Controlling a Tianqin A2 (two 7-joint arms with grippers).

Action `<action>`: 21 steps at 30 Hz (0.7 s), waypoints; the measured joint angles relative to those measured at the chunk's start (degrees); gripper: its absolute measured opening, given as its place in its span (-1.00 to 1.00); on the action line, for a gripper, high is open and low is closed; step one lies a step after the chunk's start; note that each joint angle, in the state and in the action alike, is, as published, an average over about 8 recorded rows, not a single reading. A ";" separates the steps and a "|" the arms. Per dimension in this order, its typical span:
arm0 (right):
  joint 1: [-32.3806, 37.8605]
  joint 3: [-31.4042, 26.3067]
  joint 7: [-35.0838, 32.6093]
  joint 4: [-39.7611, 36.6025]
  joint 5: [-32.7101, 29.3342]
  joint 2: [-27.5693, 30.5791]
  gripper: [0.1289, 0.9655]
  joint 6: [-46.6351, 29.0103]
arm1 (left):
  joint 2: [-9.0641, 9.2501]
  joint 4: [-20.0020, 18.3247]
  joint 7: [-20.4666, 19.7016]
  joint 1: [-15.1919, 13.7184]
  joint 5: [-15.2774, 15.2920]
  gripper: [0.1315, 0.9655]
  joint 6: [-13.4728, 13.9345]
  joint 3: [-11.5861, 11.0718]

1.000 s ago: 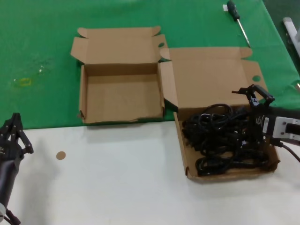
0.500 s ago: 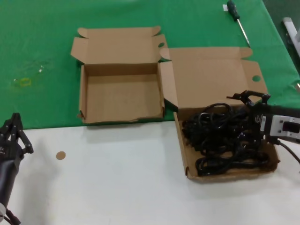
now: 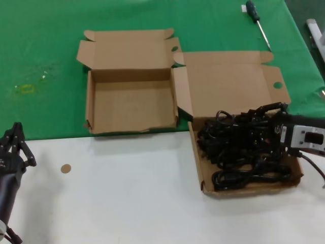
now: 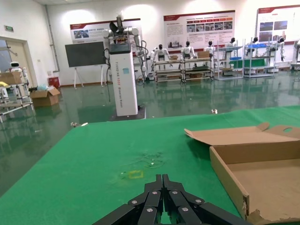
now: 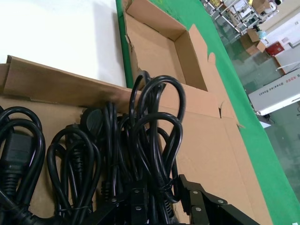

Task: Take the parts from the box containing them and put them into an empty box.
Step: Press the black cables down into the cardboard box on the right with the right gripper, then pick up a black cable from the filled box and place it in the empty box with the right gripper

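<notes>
Right gripper down in the big box of black cables

The larger cardboard box (image 3: 238, 86), lid flat open, sits on the right of the bench (image 3: 127, 193) with a tangled heap of black power cables (image 3: 238, 147) inside. The right gripper (image 3: 266, 113) has its fingers (image 5: 199, 201) down among the loops; I cannot tell if they are closed on any. The one smaller cardboard box (image 3: 129, 104) beside it holds nothing. The left gripper (image 3: 12, 147) waits low on the left, fingers pressed together.

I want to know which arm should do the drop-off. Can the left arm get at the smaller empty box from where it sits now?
Probably yes. The left gripper is parked at the table's near left edge, shut, and only bare tabletop and green cloth lie between it and the empty box, whose lid is folded back. The right gripper is over the cables.
</notes>
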 joint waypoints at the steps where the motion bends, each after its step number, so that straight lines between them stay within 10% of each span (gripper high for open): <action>1: -0.07 0.06 0.07 0.10 0.01 0.04 -0.53 -0.03 | 0.00 0.00 0.00 0.00 0.00 -0.95 0.00 0.00; 21: 1.49 0.28 8.03 8.10 -2.24 2.45 -0.71 -1.60 | 0.00 0.00 0.00 0.00 0.00 -0.95 0.00 0.00</action>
